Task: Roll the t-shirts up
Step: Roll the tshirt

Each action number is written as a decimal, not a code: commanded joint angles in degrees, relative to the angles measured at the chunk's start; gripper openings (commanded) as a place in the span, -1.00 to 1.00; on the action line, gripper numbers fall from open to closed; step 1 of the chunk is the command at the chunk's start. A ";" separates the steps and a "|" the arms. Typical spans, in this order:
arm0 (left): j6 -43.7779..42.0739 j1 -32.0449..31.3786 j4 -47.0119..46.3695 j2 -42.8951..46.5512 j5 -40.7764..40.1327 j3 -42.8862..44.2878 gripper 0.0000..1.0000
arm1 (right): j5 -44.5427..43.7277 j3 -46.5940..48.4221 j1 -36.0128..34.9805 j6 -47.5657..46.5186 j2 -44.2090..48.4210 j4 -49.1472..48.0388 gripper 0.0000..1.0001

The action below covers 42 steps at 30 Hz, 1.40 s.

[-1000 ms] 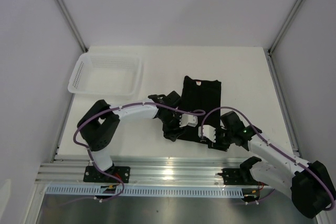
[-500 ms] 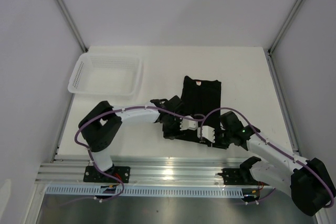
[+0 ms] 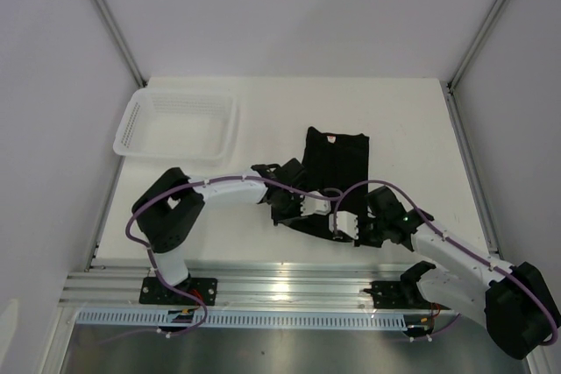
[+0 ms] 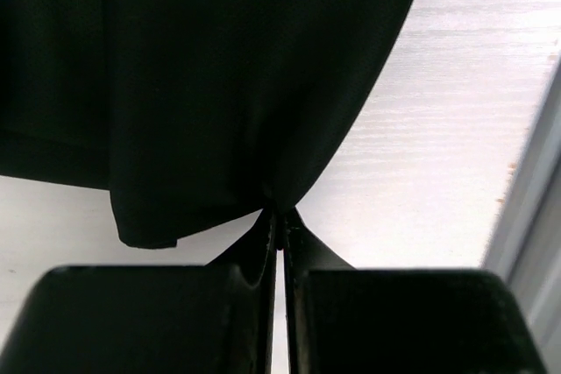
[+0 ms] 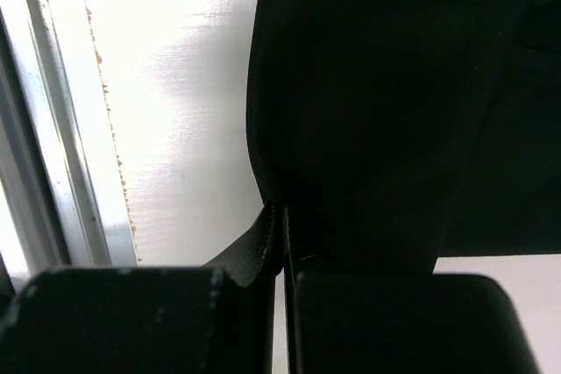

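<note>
Where the overhead view takes in the whole white desk (image 3: pixel 412 129), one item of the task is on it: a black t-shirt (image 3: pixel 337 159), lying a little toward 3 o'clock of the desk's middle. Its collar end points to 12 o'clock and carries a small pale neck label (image 3: pixel 331 137). Its far part lies flat, and its 6 o'clock end is gathered and lifted between the two arms. Left pincer (image 3: pixel 307 212): at the 7 o'clock corner of the garment, fingers pressed together on a pinch of the hem; the left wrist view shows the cloth (image 4: pixel 219 67) hanging in folds from that pinch (image 4: pixel 279 216), with bare desk beneath. Right pincer (image 3: pixel 351 229): at the 5 o'clock corner, likewise clamped tight on the cloth's edge (image 5: pixel 282 212), the fabric (image 5: pixel 377 85) filling most of the right wrist view. White mesh basket (image 3: pixel 180 124): at 10 o'clock of the desk, well apart from the shirt. Aluminium rail (image 3: pixel 280 286): along the 6 o'clock edge.
</note>
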<state>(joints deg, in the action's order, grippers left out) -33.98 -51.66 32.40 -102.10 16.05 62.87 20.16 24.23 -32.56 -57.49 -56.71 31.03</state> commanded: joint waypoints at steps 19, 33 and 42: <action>-0.47 4.11 24.80 5.95 17.43 7.09 -0.99 | 20.88 17.60 -0.40 -3.50 -4.20 28.64 -1.00; -4.60 10.17 34.12 -2.48 29.03 15.87 -0.99 | 19.30 16.90 1.00 1.95 -6.75 21.36 -1.00; -4.26 13.69 35.01 -10.04 26.14 20.62 -0.95 | 16.58 17.08 7.41 5.46 -10.44 11.78 -1.00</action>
<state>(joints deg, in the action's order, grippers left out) -36.67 -39.09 66.24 -111.11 41.93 80.62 38.33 40.62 -26.15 -53.93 -66.28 47.83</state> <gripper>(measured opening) 0.024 0.011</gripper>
